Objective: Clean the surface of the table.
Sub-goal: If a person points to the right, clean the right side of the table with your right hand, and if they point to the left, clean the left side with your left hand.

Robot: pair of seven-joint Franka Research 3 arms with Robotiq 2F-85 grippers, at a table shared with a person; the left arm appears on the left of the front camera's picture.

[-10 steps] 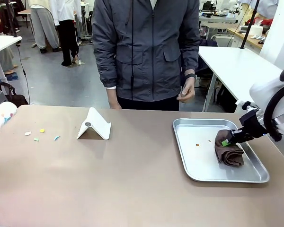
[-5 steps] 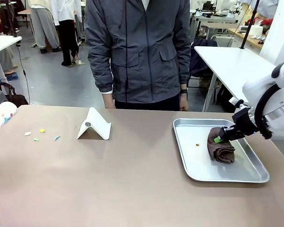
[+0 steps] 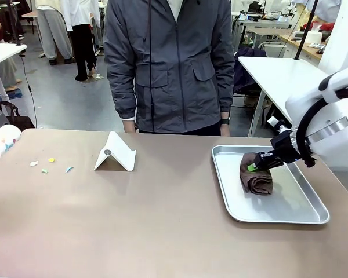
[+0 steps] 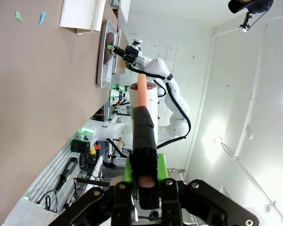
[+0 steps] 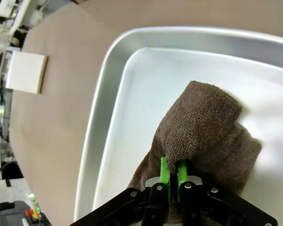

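Lab hall: several white worktables (image 3: 290,78)

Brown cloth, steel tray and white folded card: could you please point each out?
brown cloth (image 3: 256,182), front view, rolled lower part
steel tray (image 3: 290,204), front view, bare floor
white folded card (image 3: 118,154), front view, sloping face

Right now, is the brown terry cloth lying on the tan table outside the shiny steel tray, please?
No, the brown cloth is within the steel tray, pinched by the right gripper.

Bright, even light, probably from ceiling fixtures. The steel tray (image 3: 313,215) under the right gripper (image 3: 253,167) shows soft glare; the cloth (image 3: 256,182) on it casts a faint shadow. Beyond the left gripper (image 4: 142,112), walls (image 4: 236,117) wash out white and lines bend.
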